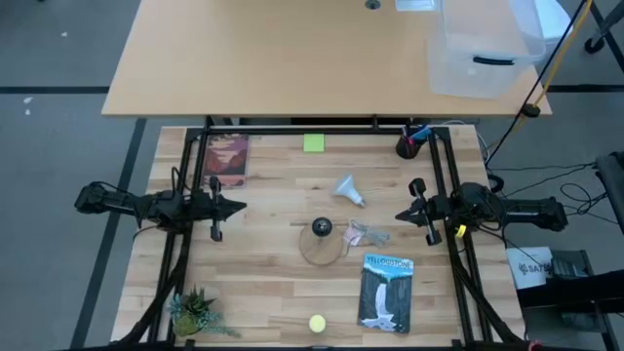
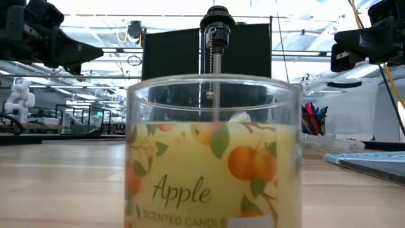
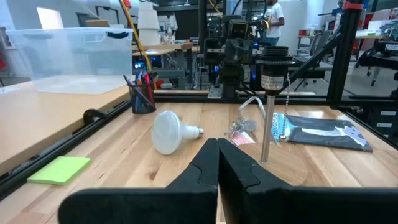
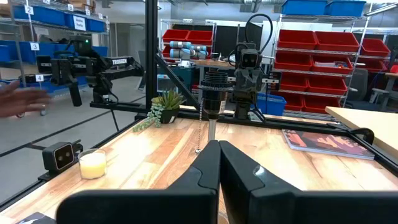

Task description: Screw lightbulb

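Note:
The white lightbulb lies on its side on the wooden table, right of centre, its grey neck pointing toward the near right. Just nearer stands a round wooden base with a black socket on a metal post. My left gripper hovers shut at the table's left side, pointing level toward the centre. My right gripper hovers shut at the right side, facing it. Neither touches anything.
A crumpled wrapper lies beside the base, a magazine at the near right. A book, green note and pen cup sit along the far side. A plant and a yellow candle stand at the near edge.

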